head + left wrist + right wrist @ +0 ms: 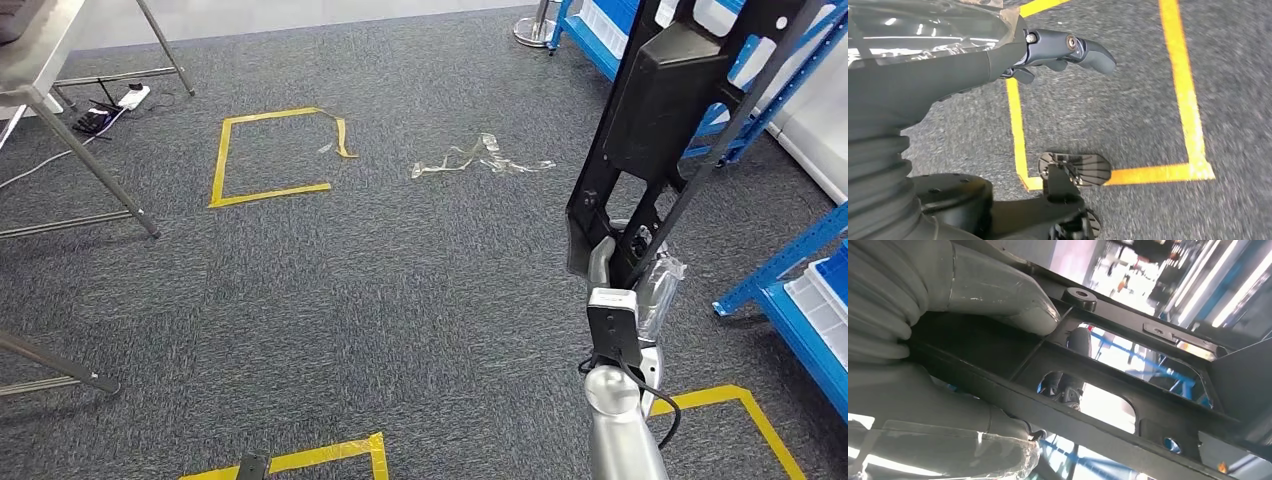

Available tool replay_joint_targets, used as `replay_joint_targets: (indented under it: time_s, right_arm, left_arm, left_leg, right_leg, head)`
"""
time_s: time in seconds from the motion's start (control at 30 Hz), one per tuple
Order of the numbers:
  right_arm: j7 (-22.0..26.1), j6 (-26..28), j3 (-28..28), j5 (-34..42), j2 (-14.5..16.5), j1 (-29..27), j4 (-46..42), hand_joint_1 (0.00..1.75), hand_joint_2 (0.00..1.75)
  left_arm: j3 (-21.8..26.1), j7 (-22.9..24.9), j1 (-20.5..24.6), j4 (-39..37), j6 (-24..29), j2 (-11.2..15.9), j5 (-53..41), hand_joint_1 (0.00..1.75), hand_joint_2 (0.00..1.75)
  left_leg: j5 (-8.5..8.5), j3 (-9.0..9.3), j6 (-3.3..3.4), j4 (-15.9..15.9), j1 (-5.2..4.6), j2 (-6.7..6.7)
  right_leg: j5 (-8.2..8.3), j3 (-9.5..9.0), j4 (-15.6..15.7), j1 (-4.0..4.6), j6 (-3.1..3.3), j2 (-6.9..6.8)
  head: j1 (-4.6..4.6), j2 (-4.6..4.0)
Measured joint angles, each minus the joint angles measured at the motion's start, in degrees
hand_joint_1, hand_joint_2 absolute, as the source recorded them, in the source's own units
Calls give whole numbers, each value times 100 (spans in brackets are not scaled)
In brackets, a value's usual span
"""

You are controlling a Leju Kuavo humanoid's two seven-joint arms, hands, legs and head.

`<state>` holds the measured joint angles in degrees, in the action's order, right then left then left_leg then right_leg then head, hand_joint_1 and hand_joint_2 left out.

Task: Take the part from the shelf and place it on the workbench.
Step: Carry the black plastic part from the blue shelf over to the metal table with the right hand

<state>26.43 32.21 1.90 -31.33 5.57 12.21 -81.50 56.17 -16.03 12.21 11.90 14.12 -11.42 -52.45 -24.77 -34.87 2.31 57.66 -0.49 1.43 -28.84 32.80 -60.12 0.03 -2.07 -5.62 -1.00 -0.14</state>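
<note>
In the head view, the right hand [622, 262] is gripping the lower end of a long black part [665, 95] and holding it upright, so the part is rising above the hand and leaning slightly toward the blue shelf [795, 290] that is standing just beyond it. The silver right arm [620, 420] is reaching up from below the hand, over grey carpet [400, 280] marked with yellow tape [270, 150] well off to the hand's far side, near the metal legs of a workbench [60, 120]. In the left wrist view, the left hand [1058, 50] is hanging over the carpet with its dark fingers [1095, 52] curling loosely and holding nothing, above a yellow tape outline [1178, 100]. In the right wrist view, the right hand's grey thumb [998, 295] is pressing on a bar of the part's [1108, 375] open black frame, with darker fingers [1068, 385] showing through an opening on the far side, so the hand is clasping the frame between them.
</note>
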Motion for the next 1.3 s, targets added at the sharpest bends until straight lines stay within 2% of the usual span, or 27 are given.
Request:
replay_joint_targets:
  time_s: [0.07, 0.1, 0.17, 0.2, 0.23, 0.3, 0.37, 0.43, 0.47, 0.5, 0.57, 0.63, 0.67, 0.7, 0.73, 0.8, 0.83, 0.9, 0.93, 0.97, 1.03, 1.1, 1.17, 1.2, 1.23, 1.27, 1.3]
  right_arm:
    - [5, 2, 4, -6, -2, -8, 0, 175, 175]
    - [7, 3, 9, -8, -4, -17, 1, 175, 175]
    - [6, 3, 18, -9, -9, -41, 4, 175, 175]
    - [6, 3, 20, -11, -9, -47, 4, 175, 175]
    - [6, 3, 21, -14, -8, -46, 4, 175, 175]
    - [5, -5, 22, -26, -8, -36, 6, 175, 175]
    - [1, -18, 22, -46, -2, -33, 11, 175, 175]
    - [-5, -33, 22, -61, 5, -24, 21, 175, 175]
    - [-8, -42, 21, -63, 9, -6, 27, 175, 175]
    - [-9, -52, 20, -65, 13, 18, 36, 175, 175]
    - [-9, -72, 23, -63, 16, 62, 56, 175, 175]
    - [-11, -82, 28, -62, 12, 74, 84, 175, 175]
    - [-13, -84, 29, -62, 10, 75, 101, 175, 175]
    - [-15, -85, 28, -62, 10, 77, 115, 175, 175]
    - [-15, -86, 27, -62, 11, 82, 126, 175, 175]
    - [-14, -87, 24, -63, 13, 108, 135, 175, 175]
    - [-14, -87, 24, -63, 13, 127, 138, 175, 175]
    - [-14, -91, 19, -63, 17, 156, 151, 175, 175]
    - [-14, -92, 14, -65, 25, 166, 157, 175, 175]
    - [-14, -95, 8, -67, 34, 173, 163, 175, 175]
    - [-12, -97, -1, -70, 45, 187, 167, 175, 175]
    - [-6, -97, 0, -64, 35, 176, 181, 175, 175]
    - [3, -96, 2, -49, 19, 131, 209, 175, 175]
    - [8, -96, 2, -38, 12, 98, 219, 175, 175]
    - [14, -93, 2, -28, 6, 63, 226, 175, 175]
    - [19, -91, 3, -20, -1, 29, 227, 175, 175]
    - [24, -86, 4, -13, -10, -1, 227, 175, 175]
  left_arm:
    - [-1, 13, 2, 1, 0, -8, -4, 0, 175]
    - [-1, 16, 5, 1, 0, -12, -5, 0, 175]
    - [-1, 26, -11, 1, 0, -20, -5, 0, 175]
    - [-1, 31, -22, 1, 0, -22, -5, 0, 175]
    - [0, 36, -29, 1, 0, -24, -5, 0, 175]
    - [0, 38, -30, 1, 0, -27, -5, 0, 175]
    - [0, 38, -32, 1, -1, -27, 0, 0, 175]
    - [0, 31, -51, 1, -1, -23, 9, 0, 175]
    - [1, 22, -63, 1, -1, -22, 14, 0, 175]
    - [1, 12, -68, 1, 0, -19, 21, 0, 175]
    - [2, -5, -57, 1, -1, -15, 32, 0, 175]
    - [2, -11, -48, 1, -9, -16, 38, 0, 175]
    - [2, -12, -51, 1, -13, -17, 39, 0, 175]
    - [3, -12, -54, 1, -17, -16, 40, 0, 175]
    - [3, -12, -56, 2, -17, -14, 40, 0, 175]
    - [4, -13, -50, 5, -15, -4, 40, 0, 175]
    - [4, -14, -39, 8, -11, 1, 40, 0, 175]
    - [3, -17, -22, 12, 2, 8, 41, 0, 175]
    - [3, -17, -20, 12, 11, 13, 44, 0, 175]
    - [4, -19, -28, 12, 19, 17, 49, 0, 175]
    - [7, -26, -31, 12, 44, 20, 62, 0, 175]
    - [8, -40, -21, 12, 67, 10, 68, 0, 175]
    - [8, -55, -32, 12, 79, -1, 70, 0, 175]
    - [8, -63, -45, 12, 82, -5, 70, 0, 175]
    - [9, -76, -56, 12, 84, -7, 71, 0, 175]
    - [9, -90, -65, 12, 85, -9, 69, 0, 175]
    - [9, -103, -72, 12, 85, -11, 65, 0, 175]
  left_leg:
    - [26, 37, 36, -29, 37, -137]
    - [29, 34, 42, -27, 49, -217]
    - [28, 31, 41, -22, 58, -389]
    - [28, 35, 37, -18, 63, -475]
    - [24, 41, 27, -11, 73, -557]
    - [2, 31, -25, 27, 81, -712]
    - [-5, -13, -93, 66, 77, -833]
    - [14, -53, -143, 67, 80, -921]
    - [-5, -73, -164, 92, 72, -849]
    - [-73, -125, -186, 195, 62, -704]
    - [-380, -386, -215, 746, 47, -317]
    - [-707, -775, -220, 1525, 53, -175]
    - [-756, -892, -209, 1747, 53, -164]
    - [-697, -897, -187, 1751, 49, -159]
    - [-541, -777, -150, 1522, 37, -141]
    - [-194, -337, -37, 725, -39, 62]
    - [-99, -167, 14, 408, -89, 183]
    - [-72, -54, 77, 149, -166, 289]
    - [-57, -58, 94, 123, -167, 215]
    - [-32, -45, 107, 87, -148, 144]
    - [28, -6, 142, 11, -86, 9]
    - [58, 2, 160, -12, -43, -136]
    - [63, -2, 156, -8, -20, -306]
    - [65, -1, 149, -4, -7, -392]
    - [66, 1, 135, 4, 11, -480]
    - [61, 2, 112, 18, 30, -565]
    - [52, -6, 77, 42, 43, -646]
  right_leg:
    - [-272, 261, -601, -22, 22, 355]
    - [-424, 460, -1007, -22, 36, 464]
    - [-538, 725, -1469, -25, 10, 526]
    - [-458, 708, -1383, -31, -35, 537]
    - [-295, 579, -1071, -45, -96, 564]
    - [40, 207, -250, -95, -196, 756]
    - [171, 25, 129, -117, -174, 898]
    - [177, 26, 117, -111, -100, 822]
    - [181, 24, 120, -117, -77, 767]
    - [183, 18, 123, -123, -39, 709]
    - [176, 9, 132, -106, 36, 586]
    - [157, 8, 131, -60, 85, 437]
    - [149, 5, 130, -40, 98, 359]
    - [140, -3, 130, -21, 110, 285]
    - [129, -17, 130, -4, 123, 215]
    - [103, -57, 130, 28, 146, 90]
    - [89, -66, 129, 48, 146, 32]
    - [71, -71, 131, 79, 130, -93]
    - [64, -78, 137, 92, 116, -163]
    - [47, -77, 124, 92, 100, -156]
    - [-75, 21, -106, 69, 67, 116]
    - [-338, 336, -771, 17, 54, 451]
    - [-524, 670, -1421, -27, 6, 527]
    - [-497, 720, -1482, -49, -48, 534]
    - [-378, 657, -1302, -73, -122, 545]
    - [-199, 500, -933, -103, -204, 587]
    - [-41, 313, -508, -139, -274, 704]
  head:
    - [32, 0]
    - [43, 1]
    - [58, 0]
    - [59, -1]
    - [59, -1]
    - [65, 0]
    - [66, 0]
    - [63, 0]
    - [61, 0]
    - [42, -1]
    - [0, -1]
    - [-20, -1]
    - [-21, -1]
    - [-21, 0]
    - [-21, -1]
    - [-18, -1]
    - [-16, -1]
    - [-15, -1]
    - [-18, 0]
    - [-16, 0]
    - [-12, 0]
    - [3, -1]
    - [14, -1]
    - [14, -1]
    - [14, -1]
    - [14, -1]
    - [20, -1]
